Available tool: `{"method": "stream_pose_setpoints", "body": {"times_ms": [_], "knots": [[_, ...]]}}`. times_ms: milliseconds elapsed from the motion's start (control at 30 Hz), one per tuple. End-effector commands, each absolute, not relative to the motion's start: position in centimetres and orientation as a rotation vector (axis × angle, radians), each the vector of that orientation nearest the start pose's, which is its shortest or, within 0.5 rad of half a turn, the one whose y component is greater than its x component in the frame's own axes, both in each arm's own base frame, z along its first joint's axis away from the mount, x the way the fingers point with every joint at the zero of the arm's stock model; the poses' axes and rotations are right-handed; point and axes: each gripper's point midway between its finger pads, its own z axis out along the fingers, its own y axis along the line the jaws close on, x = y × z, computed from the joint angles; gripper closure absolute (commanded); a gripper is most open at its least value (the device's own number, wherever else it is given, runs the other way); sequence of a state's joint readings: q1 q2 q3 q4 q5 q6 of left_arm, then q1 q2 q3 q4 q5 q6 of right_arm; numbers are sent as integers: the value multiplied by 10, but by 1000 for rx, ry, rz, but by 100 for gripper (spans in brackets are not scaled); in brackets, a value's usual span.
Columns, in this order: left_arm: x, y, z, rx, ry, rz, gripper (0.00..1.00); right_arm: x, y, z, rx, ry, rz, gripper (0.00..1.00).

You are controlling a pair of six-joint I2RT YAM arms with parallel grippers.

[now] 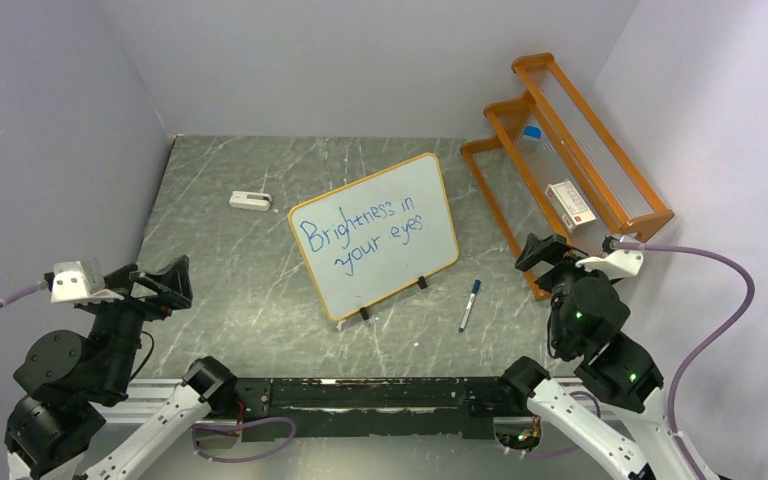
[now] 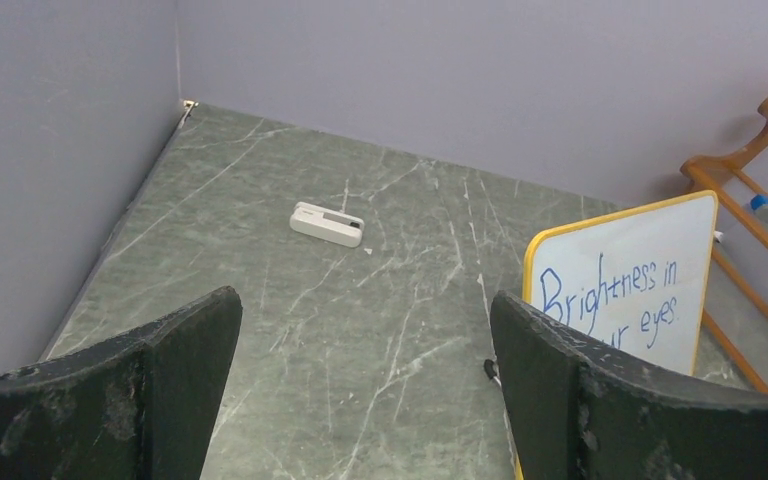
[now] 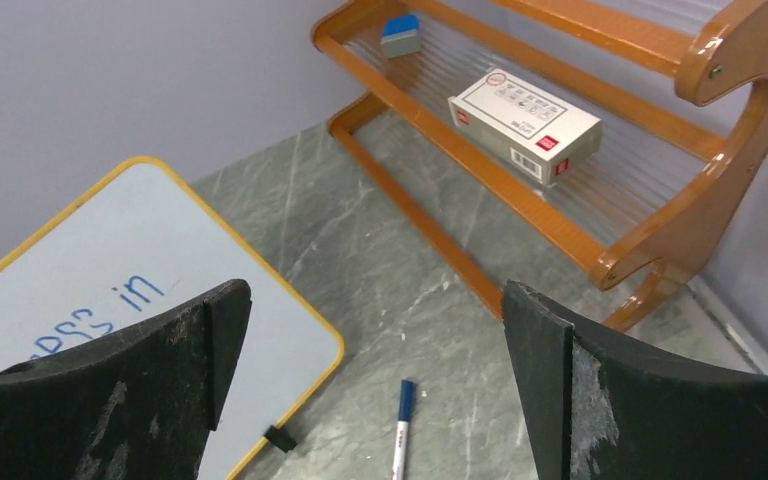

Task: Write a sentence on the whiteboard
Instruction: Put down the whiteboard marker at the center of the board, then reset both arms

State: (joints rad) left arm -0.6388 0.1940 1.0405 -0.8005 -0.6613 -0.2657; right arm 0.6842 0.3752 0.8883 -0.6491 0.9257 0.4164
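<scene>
Nearest the bases, the left tool (image 1: 165, 285) hangs with its jaws spread wide and nothing between them, and the right tool (image 1: 543, 252) is likewise wide open and empty, both raised off the surface (image 1: 260, 290). Just ahead of the right tool a marker (image 1: 470, 305) with a blue cap lies flat on the stone, near the board's lower right corner but not touching it. The board (image 1: 400, 275) stands mid-surface between the two arms, turned at an angle and leaning back on two small black feet (image 1: 365, 313). It is likely light and stiff, so a push on its face would probably slide or tip it. The safest hold would be across the orange frame (image 1: 312, 265) at a side edge, well away from the ink, since the white face looks slick and the writing would smear. It is a white rectangle with rounded corners, and the sentence (image 1: 360, 232) runs in blue handwriting over two lines: "Brightness in your eyes". The writing looks complete. Farther left lies a small white gadget (image 1: 250, 200), well apart from the board. Against the far right wall stands an orange rack (image 1: 610, 175) holding a white box (image 1: 570, 205).
</scene>
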Motion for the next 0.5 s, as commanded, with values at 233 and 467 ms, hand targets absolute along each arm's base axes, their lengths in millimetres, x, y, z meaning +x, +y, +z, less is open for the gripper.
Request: {"method": "stream_pose_setpoints", "body": {"times_ms": [233, 467], "knots": [[150, 21, 343, -298, 1530, -181, 3, 186, -28, 317, 461, 1534, -20, 0], [155, 16, 342, -284, 1537, -176, 3, 186, -28, 318, 455, 1520, -15, 0]]}}
